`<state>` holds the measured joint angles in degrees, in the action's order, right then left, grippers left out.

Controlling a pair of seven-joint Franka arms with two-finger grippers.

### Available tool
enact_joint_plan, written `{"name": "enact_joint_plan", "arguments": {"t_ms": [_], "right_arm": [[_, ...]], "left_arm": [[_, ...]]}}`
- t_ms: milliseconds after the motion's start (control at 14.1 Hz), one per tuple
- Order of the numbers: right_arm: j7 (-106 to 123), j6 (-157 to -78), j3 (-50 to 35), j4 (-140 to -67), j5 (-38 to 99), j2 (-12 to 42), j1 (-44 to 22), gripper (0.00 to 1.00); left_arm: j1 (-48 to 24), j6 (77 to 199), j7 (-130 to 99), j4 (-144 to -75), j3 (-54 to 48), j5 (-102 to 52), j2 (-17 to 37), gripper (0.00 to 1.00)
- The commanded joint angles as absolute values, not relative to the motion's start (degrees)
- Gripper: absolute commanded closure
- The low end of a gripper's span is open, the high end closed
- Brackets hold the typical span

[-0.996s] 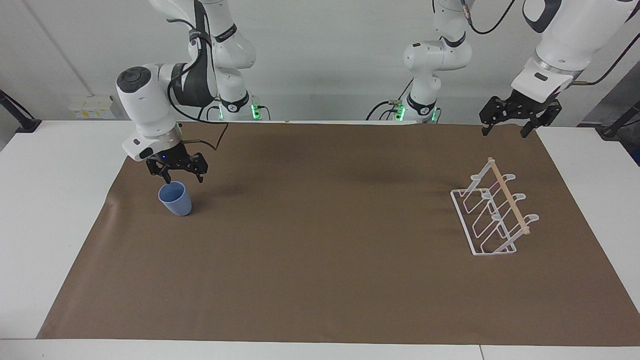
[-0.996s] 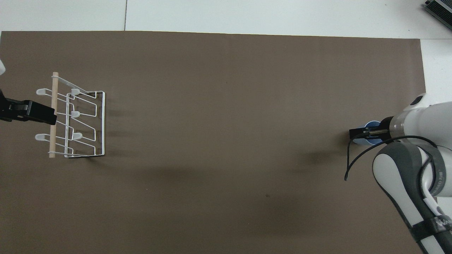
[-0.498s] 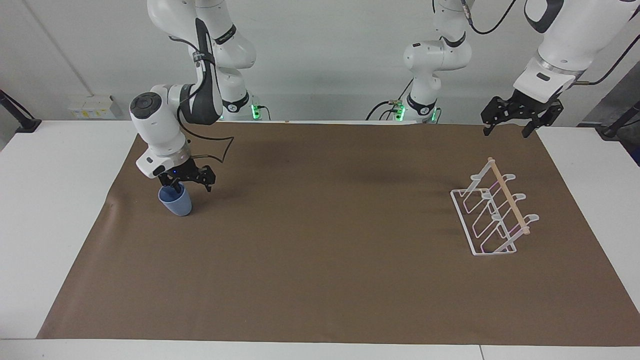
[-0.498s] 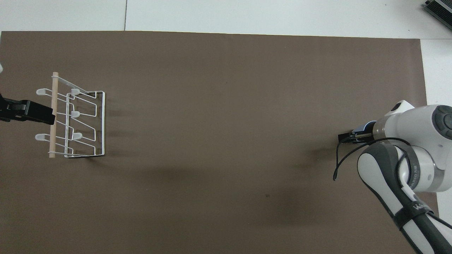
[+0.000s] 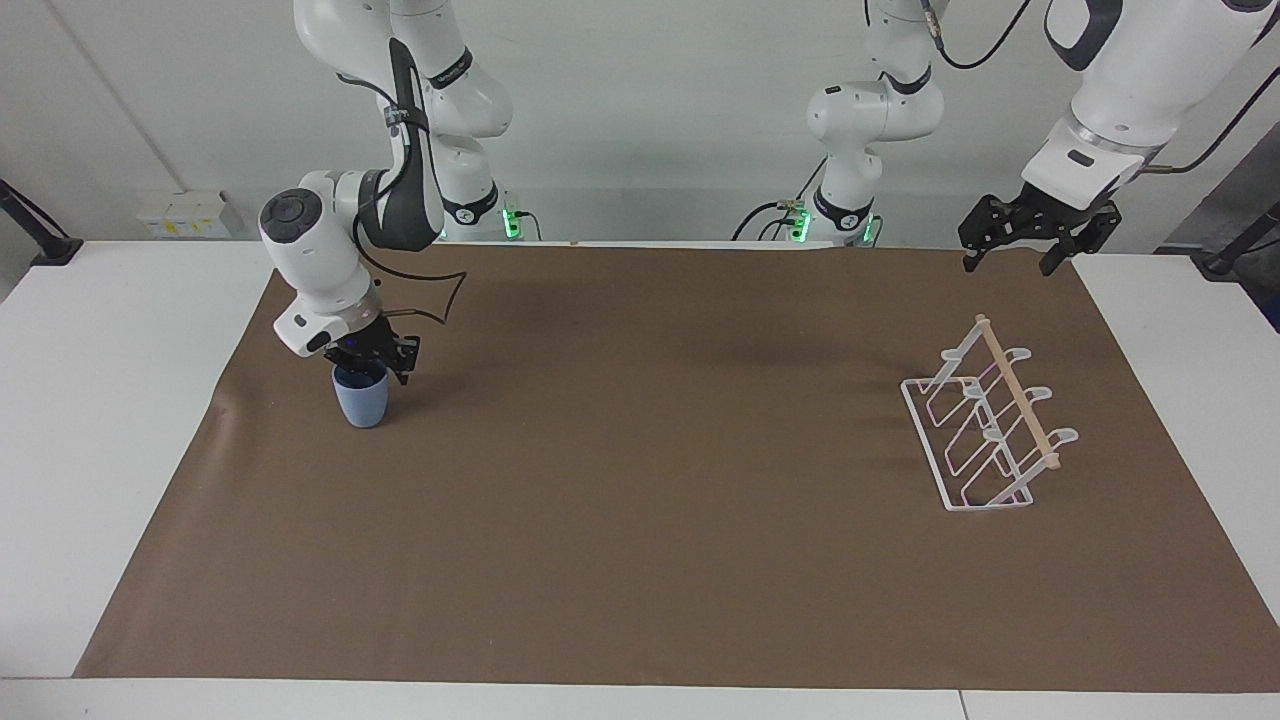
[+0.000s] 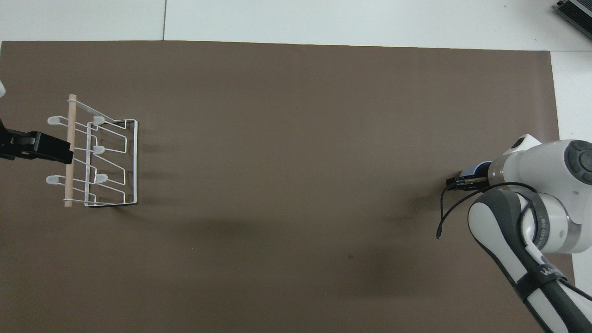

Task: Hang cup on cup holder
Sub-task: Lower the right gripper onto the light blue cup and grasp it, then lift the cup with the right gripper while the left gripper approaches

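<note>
The light-blue cup [image 5: 361, 402] stands upright on the brown mat toward the right arm's end of the table. My right gripper [image 5: 372, 364] is down on its rim and closing on it, one finger inside the cup and one outside. In the overhead view the right gripper [image 6: 462, 181] and wrist hide all but a sliver of the cup [image 6: 473, 169]. The white wire cup holder [image 5: 1016, 402] with its wooden rod stands toward the left arm's end, with no cups on it; it also shows in the overhead view [image 6: 69, 185]. My left gripper [image 5: 1018, 246] waits open in the air, over the rod in the overhead view [image 6: 41, 147].
A brown mat [image 5: 640, 520] covers most of the white table. A loose black cable [image 5: 440, 290] hangs from the right wrist beside the cup.
My right gripper came down from just above the cup onto its rim and its fingers are closing on it. The cup shifted slightly. The left arm has barely moved.
</note>
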<state>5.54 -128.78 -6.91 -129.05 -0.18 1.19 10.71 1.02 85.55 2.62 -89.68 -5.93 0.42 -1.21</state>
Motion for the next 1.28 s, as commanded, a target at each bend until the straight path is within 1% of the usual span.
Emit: {"name": "enact_joint_plan", "arguments": {"t_ms": [0, 213, 356, 498, 640, 712, 925, 1210], "right_arm": [[6.76, -127.88, -7.12, -130.25, 0.79, -0.44, 11.34, 1.0], [7.64, -127.88, -7.12, -130.17, 0.62, -0.44, 11.95, 1.0], [9.74, -127.88, -7.12, -129.99, 0.62, -0.35, 12.04, 1.0], [11.86, -127.53, -7.29, -129.64, 0.62, -0.26, 11.87, 1.0], [14.05, -127.62, -7.64, -128.85, 1.23, 0.17, 10.99, 1.0], [14.76, -127.7, -7.73, -128.24, 3.58, 0.35, 9.59, 1.0], [15.2, -127.71, -7.73, -127.71, 17.53, 0.44, 6.07, 1.0], [16.79, -128.14, -7.73, -124.29, 32.14, 1.4, 0.11, 1.0]], "left_arm": [[1.05, 86.31, 3.34, -92.29, -5.45, -0.09, -3.43, 0.0], [0.62, 86.31, 3.25, -92.29, -5.54, -0.09, -3.43, 0.0], [0.97, 88.75, 3.25, -92.46, -5.54, -1.05, -3.43, 0.0], [0.62, 92.79, 3.16, -94.74, -5.54, -1.14, -4.04, 0.0], [0.61, 93.34, 3.16, -94.92, -5.54, -1.14, -4.13, 0.0], [0.62, 93.25, 3.16, -95.01, -5.54, -1.14, -4.13, 0.0], [0.7, 92.9, 3.08, -95.36, -5.54, -1.14, -4.3, 0.0], [0.7, 92.72, 2.72, -97.03, -5.54, -1.32, -5.27, 0.0]]}}
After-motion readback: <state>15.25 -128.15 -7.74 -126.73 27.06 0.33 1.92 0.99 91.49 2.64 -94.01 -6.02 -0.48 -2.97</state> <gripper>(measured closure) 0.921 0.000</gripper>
